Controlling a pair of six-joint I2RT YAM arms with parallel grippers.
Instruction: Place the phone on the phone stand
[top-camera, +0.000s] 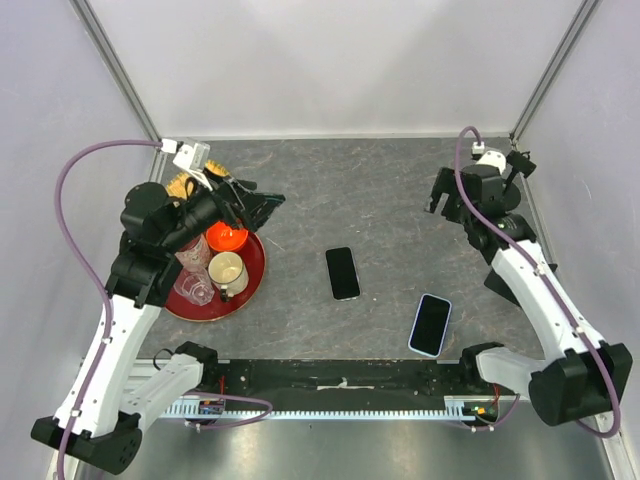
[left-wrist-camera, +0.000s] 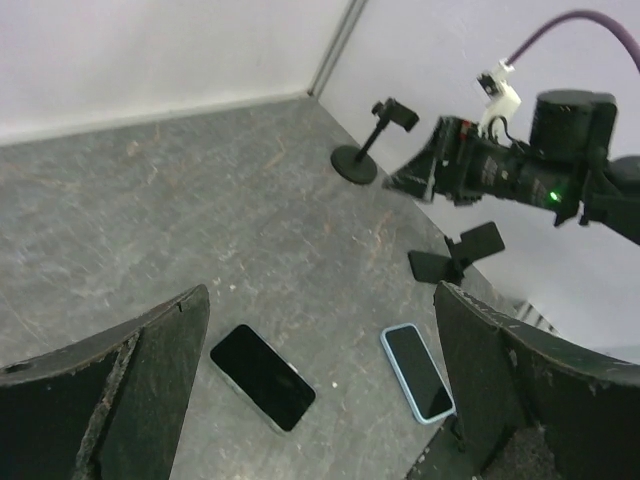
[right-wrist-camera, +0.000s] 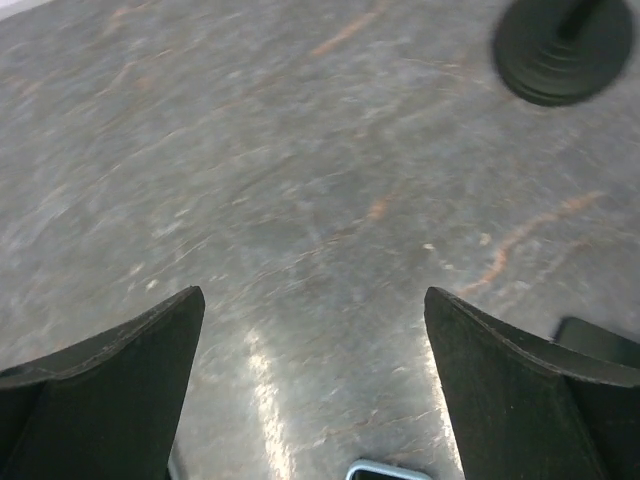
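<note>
Two phones lie flat, screen up, on the grey table: a black phone (top-camera: 343, 273) in the middle and a blue-cased phone (top-camera: 430, 324) nearer the front right. Both show in the left wrist view, the black phone (left-wrist-camera: 262, 377) and the blue-cased phone (left-wrist-camera: 418, 372). A black stand on a round base (left-wrist-camera: 365, 150) is at the far right corner, and a second black stand (left-wrist-camera: 460, 255) is beside the right arm. My left gripper (top-camera: 262, 205) is open and empty above the tray's far edge. My right gripper (top-camera: 440, 195) is open and empty, raised over the far right of the table.
A red tray (top-camera: 253, 277) with a beige cup (top-camera: 227, 270), a clear glass (top-camera: 193, 285) and an orange-red cup (top-camera: 226, 238) sits at the left. The round stand base (right-wrist-camera: 563, 45) lies ahead of my right gripper (right-wrist-camera: 312, 295). Walls close in on three sides.
</note>
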